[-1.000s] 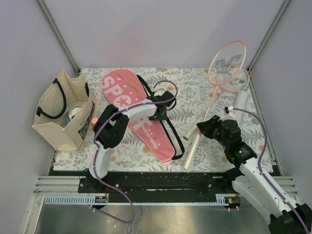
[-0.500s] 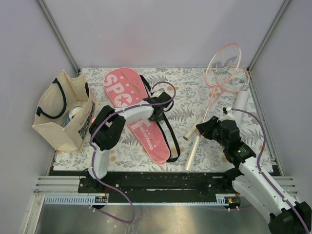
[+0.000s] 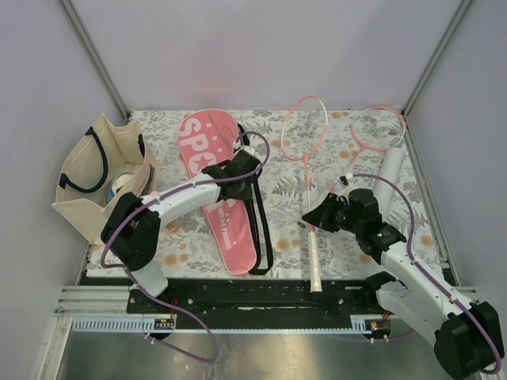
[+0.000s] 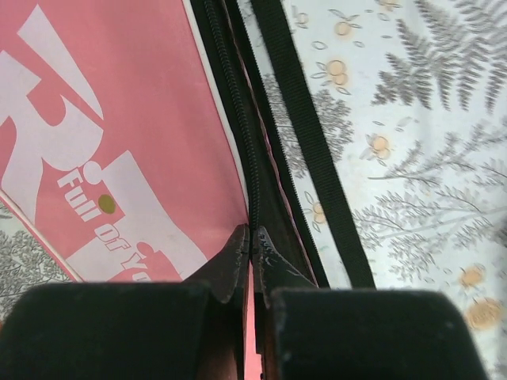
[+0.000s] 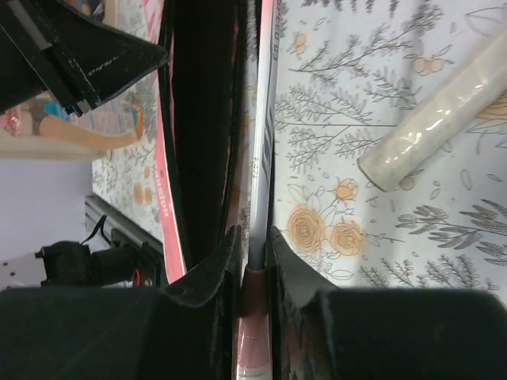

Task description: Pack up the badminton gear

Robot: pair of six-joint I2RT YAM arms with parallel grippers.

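The pink "SPORT" cover point(image 3: 207, 170) lies left of centre, its black strap point(image 3: 261, 229) along its right side. My left gripper point(image 3: 240, 184) is shut on the cover's zippered right edge point(image 4: 252, 229); the strap point(image 4: 309, 134) runs beside it. My right gripper point(image 3: 310, 219) is shut on one pink racket point(image 3: 306, 131) at the shaft just above its handle point(image 5: 255, 253); that racket lies head-away, right of the cover. The second racket point(image 3: 379, 128) lies at the back right. The white tube point(image 3: 388, 174) lies by the right edge, and the second racket's handle shows in the right wrist view point(image 5: 444, 111).
The beige tote bag point(image 3: 99, 178) with navy handles stands at the left edge of the floral mat point(image 3: 333, 127). Metal posts rise at both back corners. The arms' base rail runs along the near edge.
My right gripper has swung its racket left, so the head moved from the back right corner to the back middle. My left gripper has dragged the cover left and turned it more upright.
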